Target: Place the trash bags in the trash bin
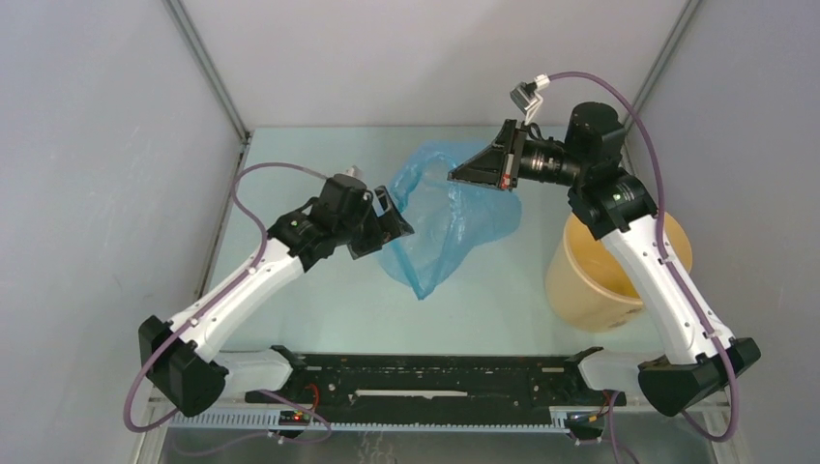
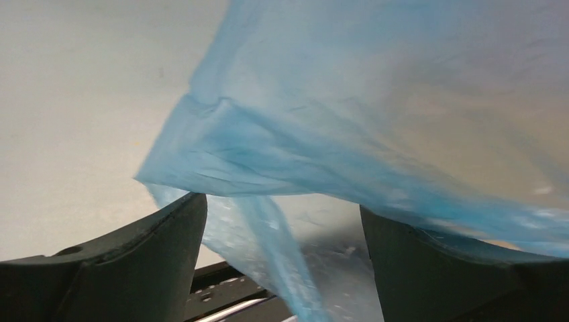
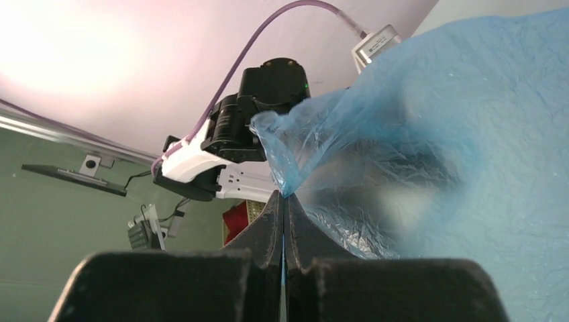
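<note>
A thin, see-through light-blue plastic bag [image 1: 454, 217] is seen spread in the middle of the pale table [image 1: 319, 309], between the two grippers. Its film is shiny and finely crinkled, with soft folds running across it. Its outline is loose and uneven, wide at the top and drawn down to a narrow point towards the near edge. Whether that point touches the table cannot be told.

The right gripper [image 3: 283, 198] is clenched on an upper edge of the bag. In the right wrist view its dark fingers are pressed flat together, and a small puckered corner of film is pinched at their tips. The rest of the sheet billows out to the right of them.

The left gripper [image 2: 282, 204] is released. Its two black, matt fingers are held wide apart, and a folded hem of the bag is draped just above them. A twisted strand of film hangs down through the gap, gripped by neither finger.

The bin [image 1: 580, 285], a round tan plastic bucket with a smooth, slightly tapered wall, stands upright at the right side of the table. It is partly covered by the right arm and stands apart from the bag. No part of the bag is seen inside it.
</note>
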